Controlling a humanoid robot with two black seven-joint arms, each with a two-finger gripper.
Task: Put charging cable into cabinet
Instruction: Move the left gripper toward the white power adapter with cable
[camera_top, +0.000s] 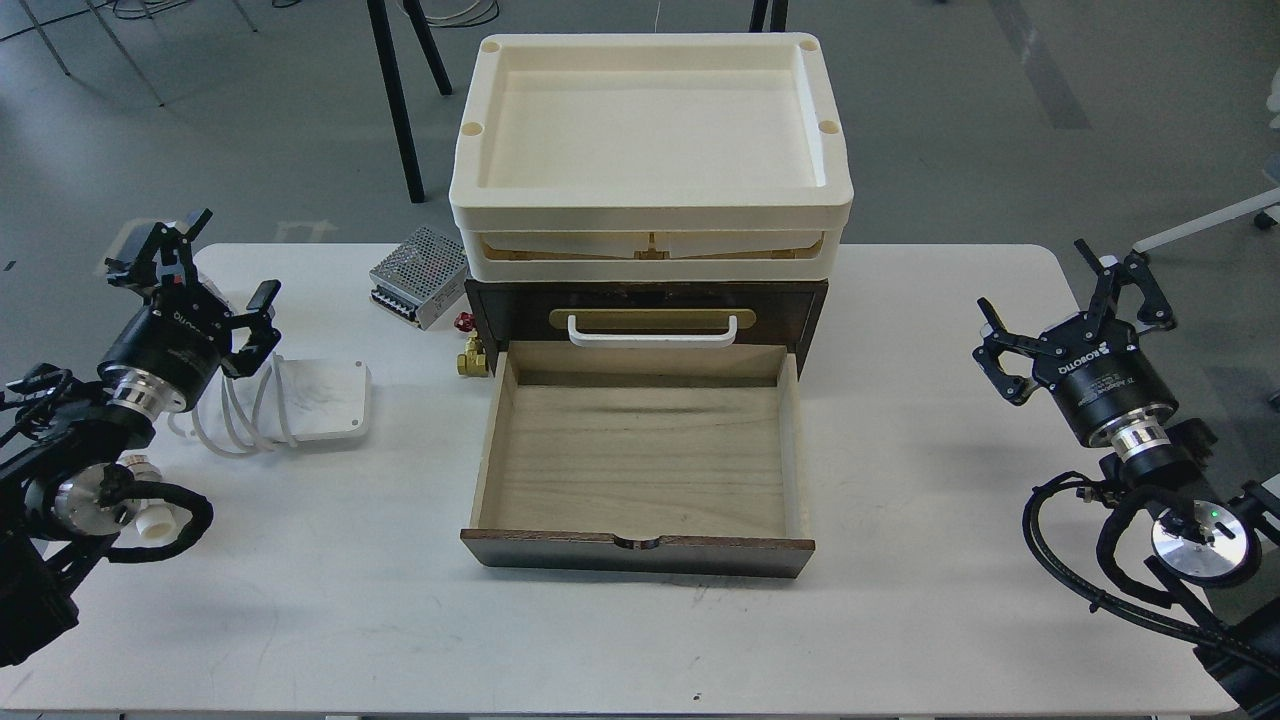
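The drawer (640, 470) of the cabinet (645, 310) is pulled out and holds nothing – the charging cable (305, 400) lies on the table (900, 620), left of it. Both the left gripper (200, 275) and the right gripper (1075, 300) have their 2 fingers apart, holding nothing – grasping and placing remain.

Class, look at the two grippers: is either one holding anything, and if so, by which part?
Nothing is held. The left gripper and right gripper are both open and empty; the charging cable lies untouched on the table.
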